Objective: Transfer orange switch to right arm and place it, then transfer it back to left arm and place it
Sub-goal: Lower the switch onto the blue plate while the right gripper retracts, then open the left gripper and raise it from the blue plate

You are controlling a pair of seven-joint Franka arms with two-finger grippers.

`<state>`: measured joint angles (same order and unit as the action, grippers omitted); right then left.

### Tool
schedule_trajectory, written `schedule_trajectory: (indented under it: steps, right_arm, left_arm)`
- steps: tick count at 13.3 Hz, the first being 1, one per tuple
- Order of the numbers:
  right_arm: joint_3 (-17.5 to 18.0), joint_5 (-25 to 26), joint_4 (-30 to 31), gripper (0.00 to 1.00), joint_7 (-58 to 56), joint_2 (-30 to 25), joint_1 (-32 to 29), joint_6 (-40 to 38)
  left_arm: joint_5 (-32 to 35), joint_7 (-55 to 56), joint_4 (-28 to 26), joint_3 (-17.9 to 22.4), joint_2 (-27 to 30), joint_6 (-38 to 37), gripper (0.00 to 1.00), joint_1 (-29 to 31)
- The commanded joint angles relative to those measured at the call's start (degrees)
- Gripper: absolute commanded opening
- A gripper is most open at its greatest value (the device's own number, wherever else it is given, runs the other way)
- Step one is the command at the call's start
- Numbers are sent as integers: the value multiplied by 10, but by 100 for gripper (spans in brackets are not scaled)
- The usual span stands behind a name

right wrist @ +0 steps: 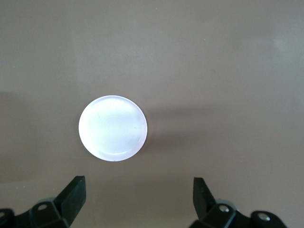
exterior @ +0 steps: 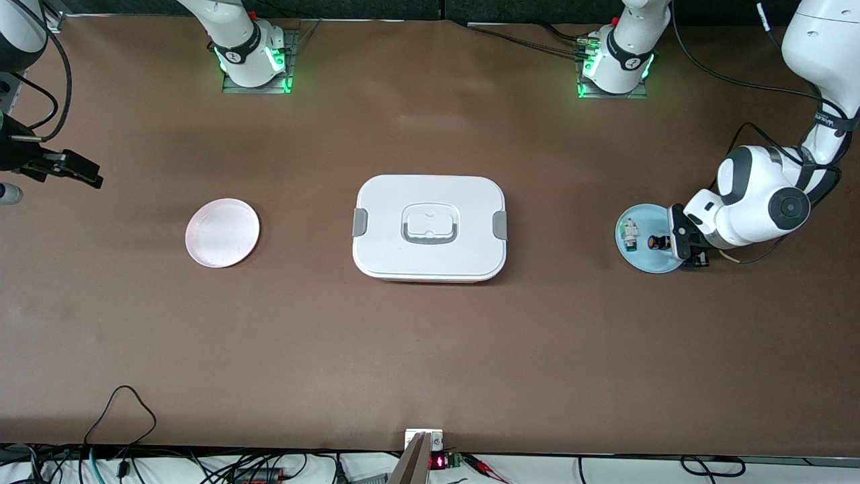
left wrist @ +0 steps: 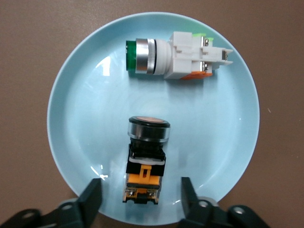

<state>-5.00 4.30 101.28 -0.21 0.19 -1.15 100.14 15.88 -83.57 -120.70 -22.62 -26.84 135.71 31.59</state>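
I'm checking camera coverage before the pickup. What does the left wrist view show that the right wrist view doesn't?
Only the left wrist view: the orange switch and a green-capped white switch lying apart on a light blue plate, with the left gripper open around the orange switch's base.
Only the right wrist view: a pale pink plate with nothing on it, and the open right gripper.
Both: brown table.

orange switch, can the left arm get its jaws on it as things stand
Probably yes. The left gripper is low over the blue plate, jaws open either side of the orange switch; the green switch lies apart.
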Motion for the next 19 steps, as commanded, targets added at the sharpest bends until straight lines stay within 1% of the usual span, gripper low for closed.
schedule_trajectory:
  steps: [1,3,4,6,7,8,9,10,12,13,15,16,17,18,19]
  right_arm:
    - [1,5,19,100,-4,-22,2,2]
    - [1,5,19,100,-8,-29,2,-10]
    - [2,6,23,100,-8,-40,3,-19]
    - [6,6,52,100,-7,-65,4,-16]
    - [6,5,54,100,-1,-66,2,-16]
    - [6,5,53,100,1,-63,2,-15]
    - [6,4,52,100,1,-63,3,-17]
    - [7,4,50,100,1,-67,4,-21]
    - [8,2,42,100,-1,-70,6,-30]
    - [14,1,40,100,-1,-66,5,-33]
    - [31,-1,17,100,1,-46,5,-34]
    - [32,-1,14,100,1,-39,5,-34]
    - [32,0,11,100,0,-28,4,-28]
    - [32,0,-1,100,-7,-11,2,-26]
    - [32,1,-24,100,-9,8,3,-32]
  left_arm:
    - [19,38,23,-17,24,-54,100,1]
    - [12,67,41,-23,38,-87,100,1]
    - [11,85,54,-38,46,-104,100,1]
    - [4,124,84,-56,63,-168,100,1]
    - [-13,153,96,-59,73,-190,100,1]
    - [-16,174,113,-63,79,-218,100,0]
    - [-17,201,135,-81,83,-257,100,0]
    - [-17,239,157,-88,86,-298,100,0]
    - [-37,318,208,-90,96,-365,100,1]
    - [-66,359,226,-89,107,-387,100,3]
    - [-88,456,266,-88,120,-431,100,5]
    - [-95,504,291,-90,121,-459,100,4]
    - [-124,553,312,-91,121,-486,100,4]
    - [-145,590,326,-91,127,-504,100,4]
    - [-146,610,328,-91,144,-505,100,4]
